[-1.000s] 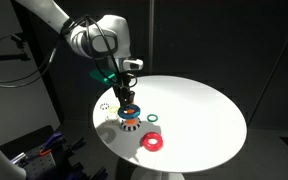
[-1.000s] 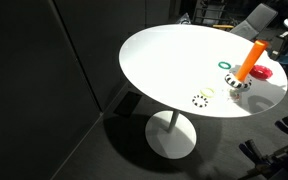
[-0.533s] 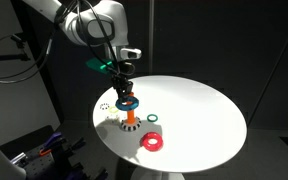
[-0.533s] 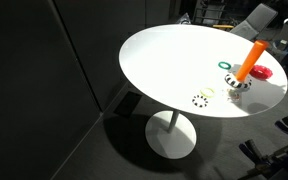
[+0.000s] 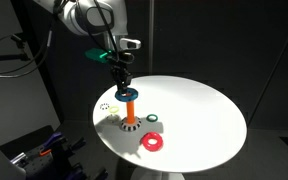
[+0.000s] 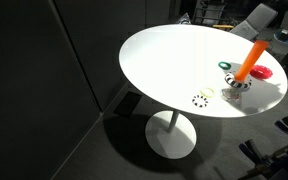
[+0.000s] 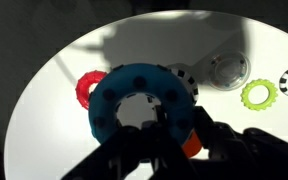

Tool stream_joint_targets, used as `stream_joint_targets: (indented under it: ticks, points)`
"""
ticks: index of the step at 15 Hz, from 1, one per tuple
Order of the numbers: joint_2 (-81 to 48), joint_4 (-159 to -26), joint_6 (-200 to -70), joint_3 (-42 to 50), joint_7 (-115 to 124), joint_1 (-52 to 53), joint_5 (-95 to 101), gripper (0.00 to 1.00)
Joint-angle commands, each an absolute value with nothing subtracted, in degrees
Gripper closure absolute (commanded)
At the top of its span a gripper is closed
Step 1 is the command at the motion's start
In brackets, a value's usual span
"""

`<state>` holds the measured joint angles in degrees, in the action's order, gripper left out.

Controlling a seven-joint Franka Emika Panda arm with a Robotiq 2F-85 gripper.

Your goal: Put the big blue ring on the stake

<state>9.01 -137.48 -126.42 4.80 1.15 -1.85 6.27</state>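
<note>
The big blue ring (image 5: 127,95) hangs flat in my gripper (image 5: 122,82), which is shut on its rim, level with the top of the orange stake (image 5: 130,112). In the wrist view the blue ring (image 7: 134,100) fills the centre. My gripper (image 7: 179,123) pinches its near rim. The stake's orange top (image 7: 191,146) shows beside the rim, not in the hole, through which I see white table. In an exterior view the stake (image 6: 250,62) stands on its black-and-white base. Gripper and blue ring are at that view's right edge.
A red ring (image 5: 153,142) and a small green ring (image 5: 154,120) lie near the stake on the round white table (image 5: 199,110). A black-and-white dotted ring (image 5: 106,105) lies towards the table edge. The surroundings are dark.
My gripper has risen from a little lower by the stake to the height of its top, carrying the blue ring up with it. The other rings have not moved.
</note>
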Motion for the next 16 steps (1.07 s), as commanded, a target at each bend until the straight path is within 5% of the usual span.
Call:
stream_joint_targets:
  ticks: [1, 16]
  points:
    - [7.83, -134.32, -124.48, 3.42, 2.86, -2.10, 5.00, 0.90]
    - [1.22, -128.06, -124.58, 0.50, 7.81, -0.88, 4.62, 0.90]
